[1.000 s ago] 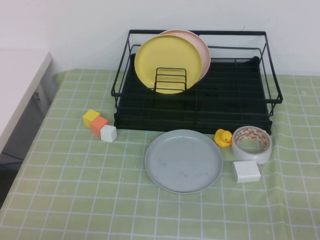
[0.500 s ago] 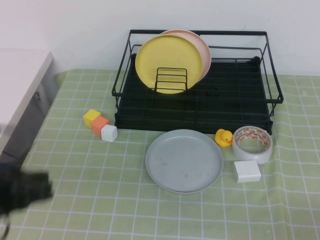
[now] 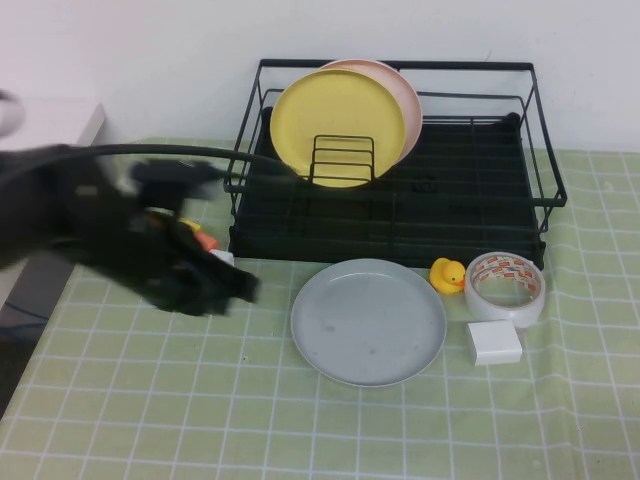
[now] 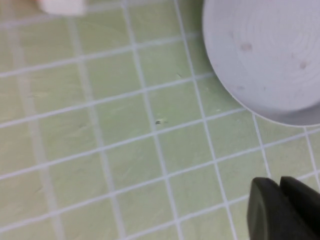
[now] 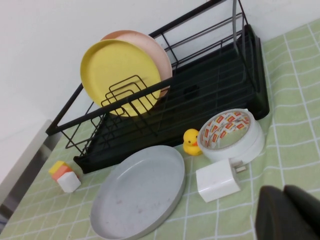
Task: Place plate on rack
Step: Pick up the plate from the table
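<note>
The rack (image 3: 395, 165) is the biggest thing, a black wire box at the top middle of the high view, and a yellow plate (image 3: 335, 125) and a pink plate (image 3: 398, 90) stand up in it on its left side. The plate (image 3: 368, 320) for this job is grey-blue and lies flat on the green checked cloth (image 3: 150, 400) in the lower middle, just in front of the rack. The left gripper (image 3: 215, 290) is a dark blur at the left middle, close to the plate's left edge but not touching it, and it holds nothing; I cannot tell how wide its jaws are. The right gripper (image 5: 290, 212) only shows at the bottom right of its own wrist view, well apart from the plate, and its jaws look pressed together and empty. To do this step well, I think the left gripper should come in low at the plate's rim and pinch it firmly. Small things sit near: a tape roll (image 3: 505, 287), a white box (image 3: 493, 343), a toy duck (image 3: 447, 275) and some little blocks (image 3: 203, 245).
</note>
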{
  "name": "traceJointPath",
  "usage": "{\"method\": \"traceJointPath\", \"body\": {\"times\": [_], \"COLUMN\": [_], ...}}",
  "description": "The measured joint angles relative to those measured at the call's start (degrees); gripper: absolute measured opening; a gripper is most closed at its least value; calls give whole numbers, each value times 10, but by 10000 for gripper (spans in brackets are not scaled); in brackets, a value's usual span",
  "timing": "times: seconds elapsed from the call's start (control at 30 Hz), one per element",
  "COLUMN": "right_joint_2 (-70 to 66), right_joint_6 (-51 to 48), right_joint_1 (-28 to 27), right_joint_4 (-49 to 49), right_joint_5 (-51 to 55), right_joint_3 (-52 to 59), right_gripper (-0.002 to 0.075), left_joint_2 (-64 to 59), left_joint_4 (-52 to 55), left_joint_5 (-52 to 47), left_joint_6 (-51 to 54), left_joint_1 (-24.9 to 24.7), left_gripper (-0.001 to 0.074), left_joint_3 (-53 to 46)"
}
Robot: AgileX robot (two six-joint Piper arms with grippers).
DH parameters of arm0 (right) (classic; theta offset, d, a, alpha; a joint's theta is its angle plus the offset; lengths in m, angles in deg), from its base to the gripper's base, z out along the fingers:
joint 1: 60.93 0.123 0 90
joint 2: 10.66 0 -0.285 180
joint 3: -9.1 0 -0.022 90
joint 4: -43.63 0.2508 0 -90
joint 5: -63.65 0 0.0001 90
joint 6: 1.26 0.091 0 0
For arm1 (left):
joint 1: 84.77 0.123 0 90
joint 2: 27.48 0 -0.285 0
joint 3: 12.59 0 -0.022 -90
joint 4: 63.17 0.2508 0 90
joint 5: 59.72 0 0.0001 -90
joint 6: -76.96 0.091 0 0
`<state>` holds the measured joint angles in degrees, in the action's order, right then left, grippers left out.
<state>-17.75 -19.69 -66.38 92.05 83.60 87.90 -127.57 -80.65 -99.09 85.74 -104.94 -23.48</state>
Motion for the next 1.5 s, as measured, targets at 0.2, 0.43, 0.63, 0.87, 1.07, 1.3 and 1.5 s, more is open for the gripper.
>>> {"method": "traceJointPath", "body": {"times": [0.2, 0.43, 0.63, 0.87, 1.07, 1.3, 1.5], "right_joint_2": [0, 0, 0, 0, 0, 0, 0], "right_joint_6": [-6, -18, -20, -23, -23, -23, -23], "right_joint_1": [0, 0, 0, 0, 0, 0, 0], "right_joint_4": [0, 9, 11, 12, 12, 12, 12], "right_joint_5": [0, 0, 0, 0, 0, 0, 0], "right_joint_3": [0, 0, 0, 0, 0, 0, 0], "right_gripper": [10, 10, 10, 10, 10, 10, 10], "left_joint_2": [-136, -235, -302, -358, -370, -374, -375], "left_joint_4": [4, -38, -81, -87, -88, -58, -34], "left_joint_5": [-12, 32, 72, 74, 74, 72, 68], "left_joint_6": [-13, -27, -26, -26, -26, -27, -55], "left_joint_1": [-37, -39, -39, -39, -39, -39, -39], "left_gripper": [249, 461, 417, 407, 384, 112, 19], "left_joint_3": [84, 155, 192, 229, 246, 247, 251]}}
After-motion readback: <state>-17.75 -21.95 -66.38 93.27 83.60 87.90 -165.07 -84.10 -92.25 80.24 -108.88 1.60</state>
